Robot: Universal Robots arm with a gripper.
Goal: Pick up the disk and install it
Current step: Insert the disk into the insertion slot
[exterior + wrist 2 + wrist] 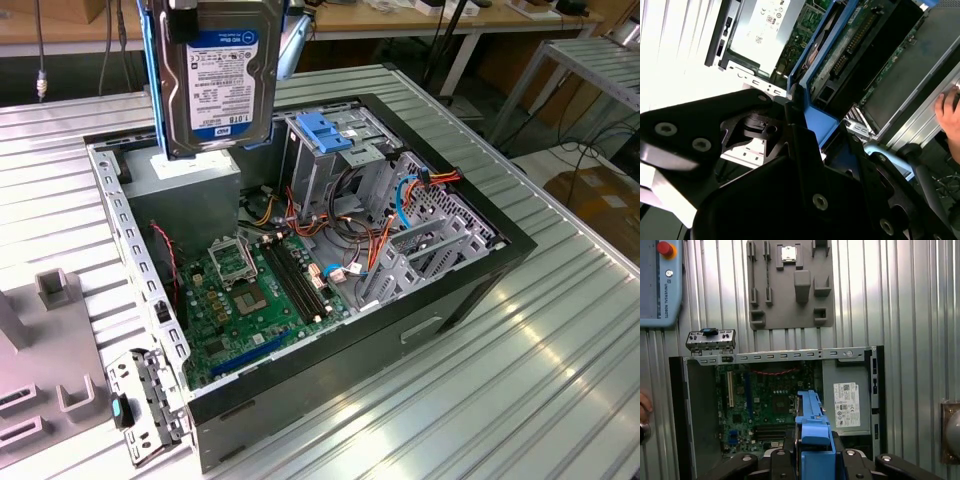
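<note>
Exterior view: disk was held upright above the computer case, pinched at its top by the gripper; judged heavy, stiff, shock-sensitive

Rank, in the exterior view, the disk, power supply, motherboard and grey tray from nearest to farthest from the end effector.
1. Disk, held, top.
2. Power supply, beneath the disk.
3. Motherboard, case floor.
4. Grey tray, table, exterior view's left.

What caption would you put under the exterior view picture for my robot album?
The gripper holds the disk upright above the open computer case, near the drive cage.
</note>
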